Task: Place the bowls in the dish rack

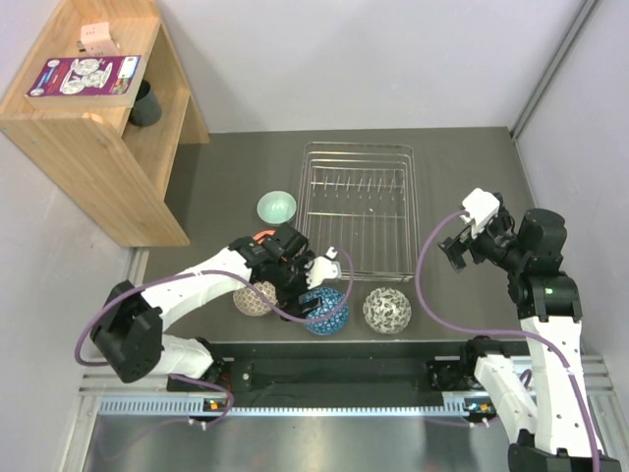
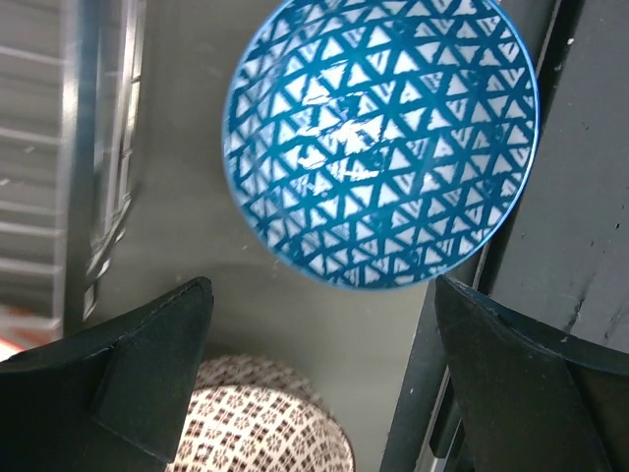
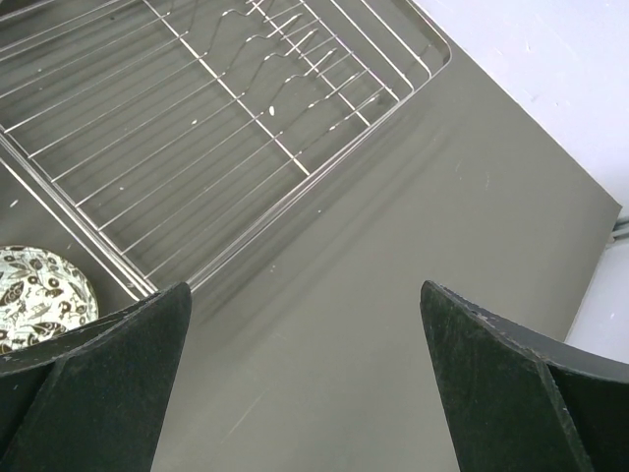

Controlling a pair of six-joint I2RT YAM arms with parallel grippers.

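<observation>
On the worktop below the spread left pincer (image 2: 324,324), the blue mosaic bowl (image 2: 383,138) looks rigid, glazed and probably slippery; its rim suits pinching.

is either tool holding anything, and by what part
Nothing is held. The left tool stands open by the blue mosaic bowl, the right tool open beside the dish rack.

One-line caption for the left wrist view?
Open left gripper aimed at the blue bowl, brown-patterned bowl nearby, dish rack at the frame edge.
</observation>
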